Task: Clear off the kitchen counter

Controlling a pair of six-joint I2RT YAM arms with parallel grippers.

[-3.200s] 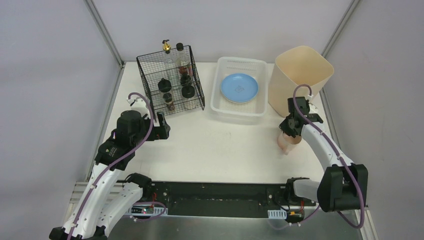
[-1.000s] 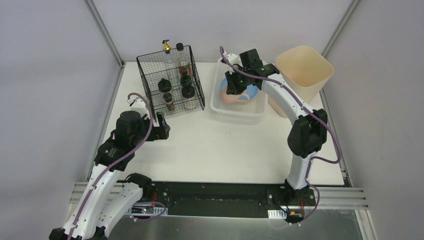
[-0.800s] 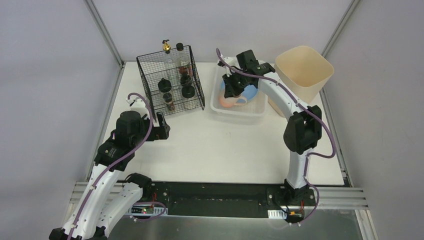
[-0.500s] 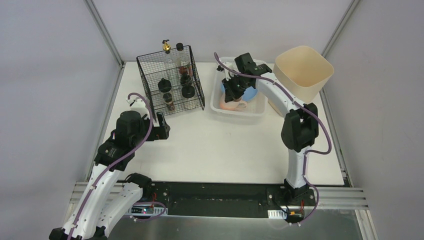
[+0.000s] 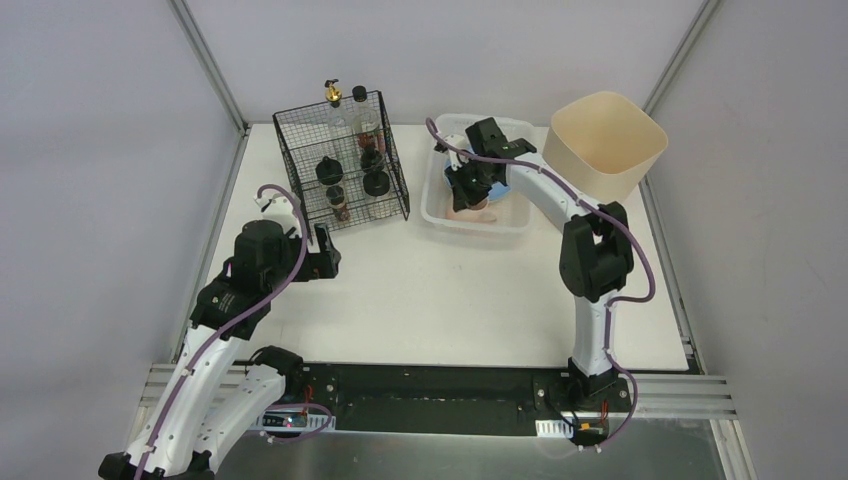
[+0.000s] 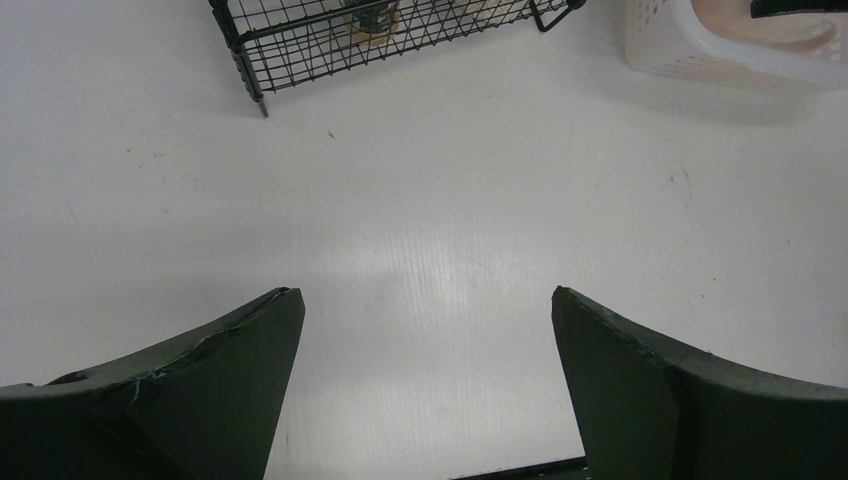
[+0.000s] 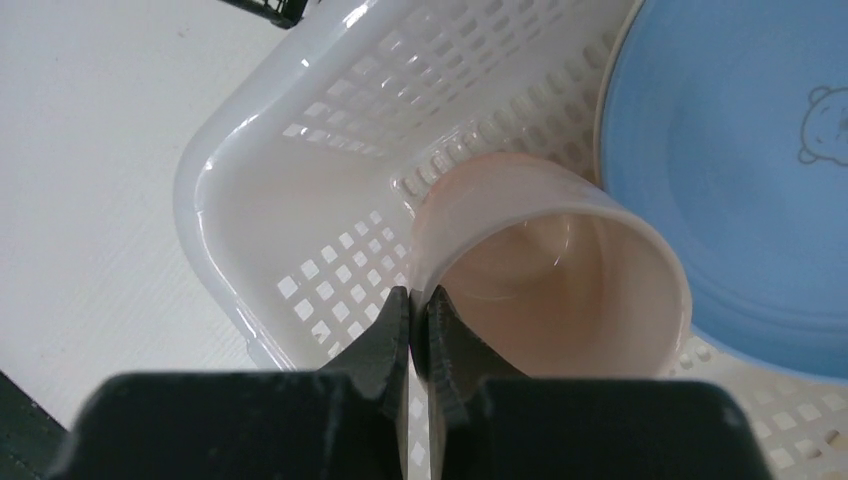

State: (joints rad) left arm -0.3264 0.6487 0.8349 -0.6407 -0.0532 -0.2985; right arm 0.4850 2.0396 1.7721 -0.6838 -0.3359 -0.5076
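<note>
You are looking down on the kitchen counter (image 5: 450, 300), a large, plain white tabletop that is filling the middle of the scene, with both arm bases sitting at its near edge.

Your right arm is reaching to the far side, and its right gripper (image 7: 412, 292) is clenching tightly on the thin wall of a pale pink plastic cup (image 7: 560, 300), pinching it at the rim. The cup is tilting with its open mouth facing the wrist camera. It is sitting inside the near-left part of a white slotted plastic basket (image 7: 300, 170), just beside a round blue plate (image 7: 740, 170) that is lying in the same basket. You cannot tell whether the cup is touching the basket floor.

Your left gripper (image 6: 425, 294) is hovering over bare counter at the left, released, its two dark fingers spreading wide and holding nothing.

A black wire rack (image 5: 300, 170) holding bottles and dark-lidded jars is standing at the far left, just left of the basket. A tall beige plastic bin (image 5: 600, 150) is standing at the far right, just right of the basket.
</note>
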